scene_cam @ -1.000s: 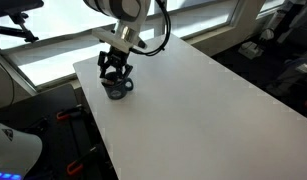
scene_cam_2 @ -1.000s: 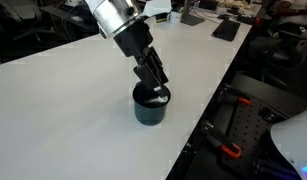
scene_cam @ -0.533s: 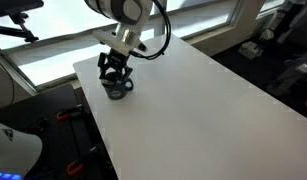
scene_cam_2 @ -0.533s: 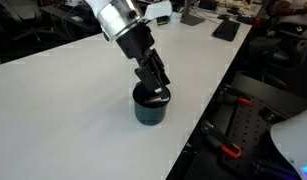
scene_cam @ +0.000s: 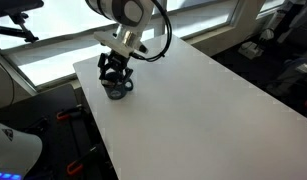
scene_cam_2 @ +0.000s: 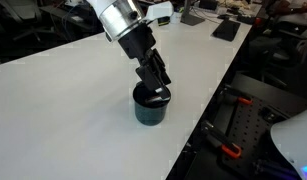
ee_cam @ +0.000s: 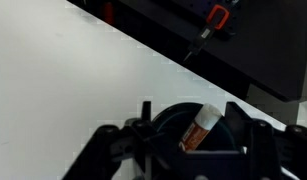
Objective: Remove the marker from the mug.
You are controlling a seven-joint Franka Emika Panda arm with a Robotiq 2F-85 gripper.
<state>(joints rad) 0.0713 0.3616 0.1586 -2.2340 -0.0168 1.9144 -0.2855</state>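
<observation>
The dark mug (scene_cam_2: pixel 149 108) stands on the white table near its edge; it also shows in an exterior view (scene_cam: pixel 117 90) and in the wrist view (ee_cam: pixel 178 125). A marker with an orange body and white cap (ee_cam: pixel 197 127) leans inside the mug. My gripper (scene_cam_2: pixel 153 85) is right above the mug's mouth, its fingertips at the rim. In the wrist view the two dark fingers (ee_cam: pixel 188 135) stand apart on either side of the marker, not touching it. The gripper is open.
The white table (scene_cam_2: pixel 63 100) stretches away from the mug, whose spot is close to the table's edge (scene_cam_2: pixel 198 125). Beyond the edge are dark equipment with red-handled tools (scene_cam_2: pixel 228 150) and, at the table's far end, desk clutter (scene_cam_2: pixel 225 28).
Hardly anything differs; the gripper has stayed over the mug, at most a hair lower, with the fingers still apart.
</observation>
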